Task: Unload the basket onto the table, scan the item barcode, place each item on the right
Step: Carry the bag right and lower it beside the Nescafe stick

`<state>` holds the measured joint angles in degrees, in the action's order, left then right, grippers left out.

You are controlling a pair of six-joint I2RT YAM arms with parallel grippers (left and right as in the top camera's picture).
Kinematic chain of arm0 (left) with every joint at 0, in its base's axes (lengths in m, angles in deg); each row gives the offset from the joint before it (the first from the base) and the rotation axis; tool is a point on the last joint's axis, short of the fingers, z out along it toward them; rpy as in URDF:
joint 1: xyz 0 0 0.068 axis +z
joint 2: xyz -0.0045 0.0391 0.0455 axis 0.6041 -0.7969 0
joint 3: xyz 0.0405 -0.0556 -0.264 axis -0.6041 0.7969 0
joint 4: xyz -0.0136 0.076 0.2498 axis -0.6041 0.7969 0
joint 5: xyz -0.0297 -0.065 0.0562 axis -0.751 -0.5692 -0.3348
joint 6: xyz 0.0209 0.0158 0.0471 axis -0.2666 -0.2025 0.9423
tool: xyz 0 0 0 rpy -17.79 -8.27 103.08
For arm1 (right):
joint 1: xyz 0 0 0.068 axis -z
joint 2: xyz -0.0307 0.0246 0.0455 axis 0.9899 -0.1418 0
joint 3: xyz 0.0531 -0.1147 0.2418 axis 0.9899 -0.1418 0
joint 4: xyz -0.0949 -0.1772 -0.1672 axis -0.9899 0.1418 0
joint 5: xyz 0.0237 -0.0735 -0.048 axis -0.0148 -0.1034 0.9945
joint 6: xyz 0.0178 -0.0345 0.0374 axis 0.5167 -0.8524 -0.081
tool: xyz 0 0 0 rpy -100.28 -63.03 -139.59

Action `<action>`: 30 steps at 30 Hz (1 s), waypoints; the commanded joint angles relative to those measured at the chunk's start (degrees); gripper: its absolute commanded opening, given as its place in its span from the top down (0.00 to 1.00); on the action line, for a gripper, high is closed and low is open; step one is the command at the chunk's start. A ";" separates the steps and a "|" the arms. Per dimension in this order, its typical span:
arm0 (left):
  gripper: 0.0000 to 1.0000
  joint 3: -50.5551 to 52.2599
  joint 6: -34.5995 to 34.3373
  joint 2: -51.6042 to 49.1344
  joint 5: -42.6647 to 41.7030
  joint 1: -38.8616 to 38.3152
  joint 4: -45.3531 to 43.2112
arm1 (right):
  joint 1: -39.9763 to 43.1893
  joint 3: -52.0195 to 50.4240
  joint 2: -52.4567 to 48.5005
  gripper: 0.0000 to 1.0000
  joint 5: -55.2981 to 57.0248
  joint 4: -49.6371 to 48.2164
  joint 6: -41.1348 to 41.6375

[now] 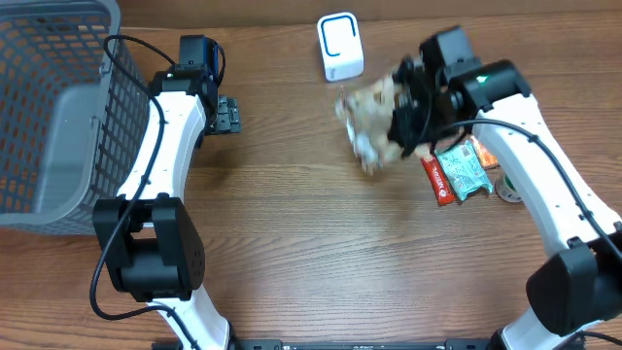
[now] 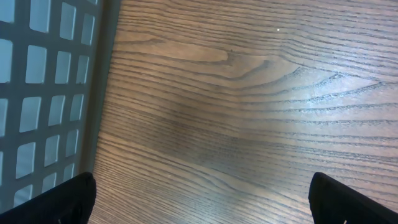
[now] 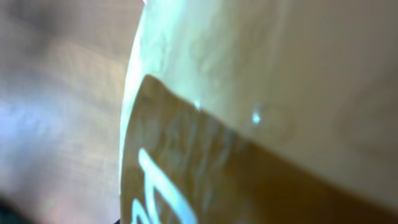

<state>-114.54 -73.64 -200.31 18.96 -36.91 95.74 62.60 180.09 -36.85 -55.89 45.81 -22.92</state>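
Grips pale crinkly bag (image 1: 369,122) in right claw (image 1: 403,122), jaws pinched partway shut around it. Holds it up off counter (image 1: 292,224), near white scanner (image 1: 340,46), likely so barcode can face scanner. Looks blurry, so probably moving. Fills right wrist view; shows white marks on brown patch, too smeared to read. Hovers left claw (image 1: 226,115) wide open, nothing in it, low over wood beside grey basket (image 1: 68,146), likely waiting. Shows red and green packet (image 1: 457,175) lying flat by right arm; print too small to read.

I see a mock shop checkout: a scanner (image 1: 339,46), a basket (image 1: 58,97) and snack packs (image 1: 457,175) on a wood table (image 1: 292,224).
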 commanded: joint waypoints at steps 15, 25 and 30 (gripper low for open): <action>0.00 -0.85 -0.83 1.11 0.70 -0.07 -0.13 | 4.72 -11.58 1.36 0.00 3.61 -5.29 1.62; 0.00 -0.85 -0.83 1.11 0.70 -0.07 -0.13 | 7.72 -11.08 7.04 0.00 5.29 -5.79 3.34; 0.00 -0.85 -0.83 1.11 0.70 -0.07 -0.13 | 7.69 -11.08 6.95 0.00 5.27 -5.79 3.34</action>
<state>-114.54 -73.66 -200.31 18.94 -36.91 95.72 70.23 167.70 -30.71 -51.12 40.22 -19.95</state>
